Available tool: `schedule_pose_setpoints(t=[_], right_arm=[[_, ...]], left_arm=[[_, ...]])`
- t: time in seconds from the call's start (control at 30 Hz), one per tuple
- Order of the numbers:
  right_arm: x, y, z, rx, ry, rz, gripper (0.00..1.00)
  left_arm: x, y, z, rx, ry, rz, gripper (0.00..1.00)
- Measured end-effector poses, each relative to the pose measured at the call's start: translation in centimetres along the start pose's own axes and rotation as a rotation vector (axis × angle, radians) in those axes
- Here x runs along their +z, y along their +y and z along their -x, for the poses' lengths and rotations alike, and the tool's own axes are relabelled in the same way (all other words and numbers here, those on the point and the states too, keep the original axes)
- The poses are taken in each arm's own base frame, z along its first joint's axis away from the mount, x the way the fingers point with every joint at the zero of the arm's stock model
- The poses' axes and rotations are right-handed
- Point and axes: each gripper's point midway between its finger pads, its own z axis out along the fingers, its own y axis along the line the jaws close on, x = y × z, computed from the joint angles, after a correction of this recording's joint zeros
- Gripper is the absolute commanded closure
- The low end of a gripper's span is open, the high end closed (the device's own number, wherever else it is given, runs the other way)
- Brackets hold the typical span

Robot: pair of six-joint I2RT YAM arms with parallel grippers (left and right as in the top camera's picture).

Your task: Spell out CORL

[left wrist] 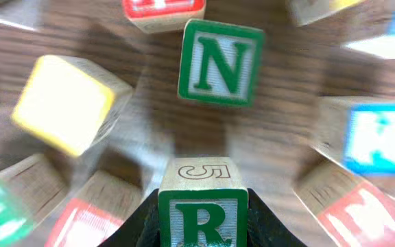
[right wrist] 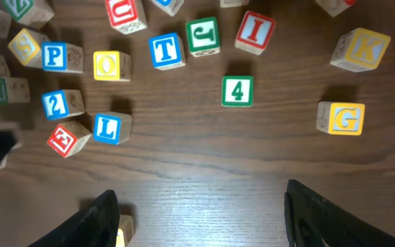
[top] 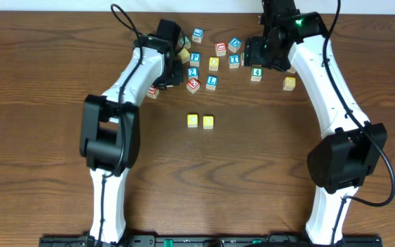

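Left end effector (left wrist: 203, 223) clenched on the green R cube (left wrist: 202, 202) (a 5 on its side face), amid scattered cubes (top: 214, 63) at the far side of the desk (top: 46, 82), right end effector (right wrist: 201, 216) released, two yellow-topped cubes (top: 193, 121) side by side mid-desk, blue L cube (right wrist: 107, 128) among the scatter.

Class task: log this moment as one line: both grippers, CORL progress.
left gripper: shut on R cube | right gripper: open, empty | two yellow-topped cubes: side by side | L cube: among loose cubes
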Motion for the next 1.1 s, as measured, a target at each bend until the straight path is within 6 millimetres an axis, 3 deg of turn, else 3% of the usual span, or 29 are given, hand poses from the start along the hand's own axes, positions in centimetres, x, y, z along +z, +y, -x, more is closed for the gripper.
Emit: schedule_pose_setpoints(t=[0.07,0.1,0.17,0.23,0.3,0.53,0.63,0.9,1.1], right_arm=[[0.0,-0.7,0.3,0.014,-0.006,-0.005,0.26],[-0.1,-1.8,0.7,0.035,-0.010,-0.015,0.25],[-0.1,-2.9,1.0,0.057,-0.014,-0.024,0.24],[-0.2,-4.7,1.5,0.092,-0.020,-0.039,0.24],[-0.3,-6.2,1.9,0.119,-0.024,-0.050,0.24],[-0.9,-12.2,2.4,0.239,-0.024,-0.090,0.27],[-1.0,-13.3,2.0,0.256,-0.007,-0.102,0.27],[-1.0,-13.3,1.2,0.247,0.027,-0.108,0.27],[-1.0,-13.3,1.0,0.240,0.036,-0.109,0.26]], left_arm=[[-3.0,-0.6,0.6,0.006,-0.046,-0.021,0.74],[-6.5,-1.6,0.9,0.023,-0.095,-0.048,0.74],[-9.4,-3.0,0.5,0.042,-0.131,-0.074,0.74],[-11.5,-5.0,-1.0,0.056,-0.131,-0.097,0.74],[-11.8,-7.0,-3.0,0.075,-0.099,-0.104,0.74],[-10.5,-14.3,-9.6,0.187,-0.012,-0.125,0.74],[-7.8,-16.2,-12.4,0.200,0.051,-0.097,0.74],[0.0,-15.7,-15.2,0.173,0.173,0.009,0.74],[0.3,-16.0,-14.8,0.159,0.155,0.000,0.73]])
